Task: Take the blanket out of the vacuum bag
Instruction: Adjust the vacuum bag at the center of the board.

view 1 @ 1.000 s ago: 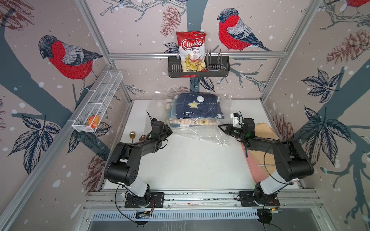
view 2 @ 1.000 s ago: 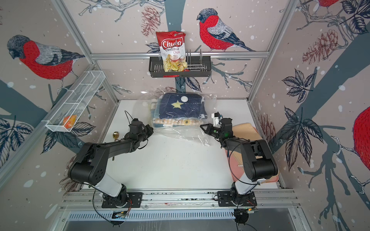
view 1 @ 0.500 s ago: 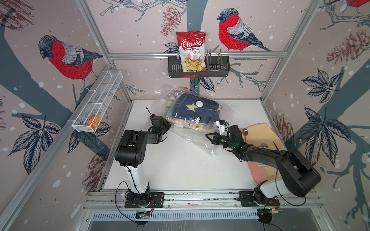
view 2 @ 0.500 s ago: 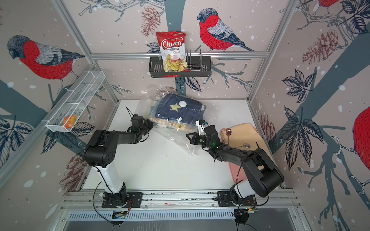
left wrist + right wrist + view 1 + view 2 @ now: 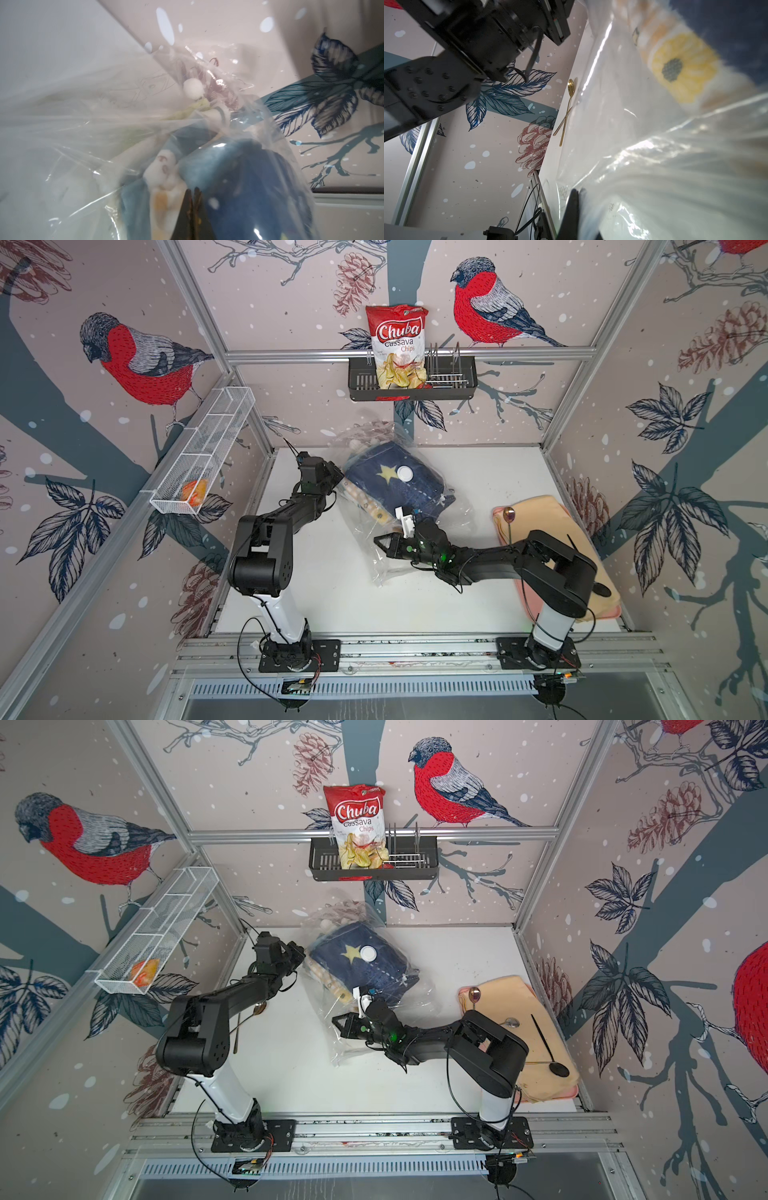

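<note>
Plastic dominates the middle of the white tabletop [image 5: 332,601]: the large crinkly clear vacuum bag [image 5: 368,533] lies slanted between the two arms, its far end raised towards the back wall. Inside it is the folded navy blanket [image 5: 409,497] with a yellow star; the blanket sits wholly within the film, and the round white valve cap [image 5: 404,473] rests on the bag's face over it. On the left wall hangs a long white wire-mesh rack [image 5: 212,435] divided into compartments, with one small orange item [image 5: 194,490] in the compartment nearest the camera. On the back rail hangs a black slotted basket [image 5: 361,383] holding an upright red bag of cassava chips [image 5: 398,344]. The right gripper [image 5: 380,541] has its jaws pressed together on the near part of the bag, and in the right wrist view the film bunches and fans out from its fingertips [image 5: 573,199]. The left gripper [image 5: 337,482] meets the bag's left edge, its jaws likewise closed together with film caught around its fingertips [image 5: 188,205].
</note>
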`<control>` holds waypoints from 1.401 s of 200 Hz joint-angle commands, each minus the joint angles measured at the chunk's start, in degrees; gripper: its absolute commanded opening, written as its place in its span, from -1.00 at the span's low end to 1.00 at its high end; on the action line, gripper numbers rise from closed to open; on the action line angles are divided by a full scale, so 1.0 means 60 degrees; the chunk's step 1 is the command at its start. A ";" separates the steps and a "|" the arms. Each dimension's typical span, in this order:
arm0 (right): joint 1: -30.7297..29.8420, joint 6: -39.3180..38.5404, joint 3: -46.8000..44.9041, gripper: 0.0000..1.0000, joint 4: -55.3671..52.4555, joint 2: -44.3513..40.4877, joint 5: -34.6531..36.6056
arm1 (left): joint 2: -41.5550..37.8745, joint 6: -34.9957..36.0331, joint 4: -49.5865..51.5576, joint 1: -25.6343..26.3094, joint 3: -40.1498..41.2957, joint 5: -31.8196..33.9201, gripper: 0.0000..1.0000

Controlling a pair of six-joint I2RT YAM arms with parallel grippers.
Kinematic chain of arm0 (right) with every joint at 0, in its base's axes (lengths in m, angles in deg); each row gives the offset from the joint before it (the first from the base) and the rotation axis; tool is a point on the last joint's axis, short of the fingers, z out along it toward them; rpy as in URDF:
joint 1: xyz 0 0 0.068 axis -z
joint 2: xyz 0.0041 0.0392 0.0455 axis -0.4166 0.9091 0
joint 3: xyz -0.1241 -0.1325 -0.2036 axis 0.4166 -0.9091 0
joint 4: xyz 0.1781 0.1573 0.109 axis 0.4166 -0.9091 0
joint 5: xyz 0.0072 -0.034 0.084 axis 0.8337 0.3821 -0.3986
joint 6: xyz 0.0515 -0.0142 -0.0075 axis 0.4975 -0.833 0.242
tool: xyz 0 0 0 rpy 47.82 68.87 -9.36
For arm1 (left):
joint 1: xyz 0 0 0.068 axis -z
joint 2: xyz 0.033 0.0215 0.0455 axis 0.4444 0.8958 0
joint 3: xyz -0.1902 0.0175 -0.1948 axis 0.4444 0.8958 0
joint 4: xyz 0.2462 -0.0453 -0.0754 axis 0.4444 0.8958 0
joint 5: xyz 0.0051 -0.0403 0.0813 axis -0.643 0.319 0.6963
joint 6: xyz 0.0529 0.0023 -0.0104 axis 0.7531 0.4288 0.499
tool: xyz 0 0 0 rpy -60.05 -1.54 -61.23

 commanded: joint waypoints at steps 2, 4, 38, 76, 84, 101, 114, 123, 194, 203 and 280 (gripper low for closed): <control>-0.0171 0.0316 0.0662 -0.98 0.0594 0.0455 -0.0143 | -0.1119 0.0327 0.0527 0.0097 0.0501 0.0248 -1.00; -0.0190 0.0327 0.0729 -0.96 0.0575 0.0491 -0.0183 | -0.1243 0.0343 0.0588 0.0105 0.0579 0.0256 -1.00; -0.0386 0.0303 0.0917 -0.13 0.0349 0.0553 -0.0486 | -0.3288 0.0876 0.1610 0.0783 0.1269 0.0233 -1.00; -0.0269 -0.0388 -0.0487 0.24 -0.1270 -0.1118 0.0056 | -0.5077 0.1323 0.2687 0.1162 0.2070 -0.0344 -0.68; -0.0306 -0.0535 -0.0843 0.28 -0.1609 -0.1577 0.0114 | -0.5468 0.1377 0.2759 0.1184 0.2302 -0.0490 -0.45; -0.0437 -0.0802 -0.1479 0.35 -0.2366 -0.2629 0.0415 | -0.6133 0.1527 0.3181 0.1232 0.2563 -0.0791 0.17; -0.0544 -0.1025 -0.1812 0.37 -0.3175 -0.3465 0.0769 | -0.6480 0.1805 0.3821 0.1375 0.2500 -0.0644 0.56; -0.0554 -0.1165 -0.1983 0.39 -0.3845 -0.4093 0.1101 | -0.6613 0.2195 0.4498 0.1626 0.2275 -0.0148 0.65; 0.1603 -0.2779 -0.2085 0.69 -0.7908 -0.9067 0.3412 | -0.6621 0.4572 0.7205 0.5155 0.0822 0.3996 0.48; 0.2602 -0.2819 -0.2130 0.73 -0.7938 -0.9450 0.2987 | -0.6833 0.4678 0.7102 0.5603 0.0849 0.4428 0.43; 0.6841 -0.3156 -0.1847 0.76 -0.6134 -0.7716 -0.0855 | -1.0385 0.3459 0.0971 0.5968 0.4593 0.0832 0.72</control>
